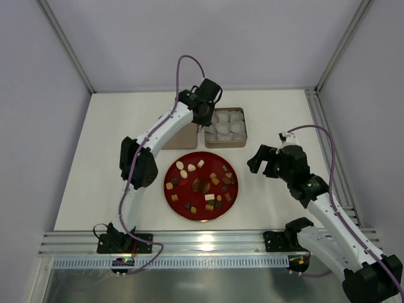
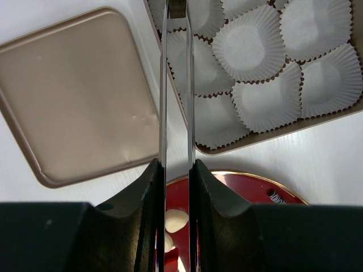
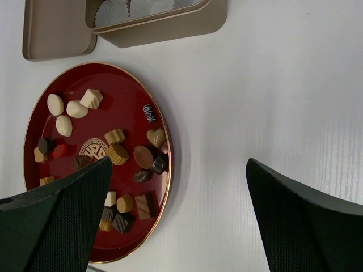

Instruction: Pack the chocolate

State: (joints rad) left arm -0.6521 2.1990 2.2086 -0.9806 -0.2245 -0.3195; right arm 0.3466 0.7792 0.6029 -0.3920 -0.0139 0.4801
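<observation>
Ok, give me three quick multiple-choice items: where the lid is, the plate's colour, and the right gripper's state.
1. Where is the lid relative to the tin?
A on top of it; B flat on the table, to its left; C inside it.
2. What colour is the plate?
A blue; B white; C red.
3. How is the right gripper?
A open and empty; B shut tight; C gripping the plate.

Answers:
1 B: the lid lies beside the tin, which stands uncovered.
2 C: the plate is red with a gold rim.
3 A: its fingers stand wide apart with nothing between them.
</observation>
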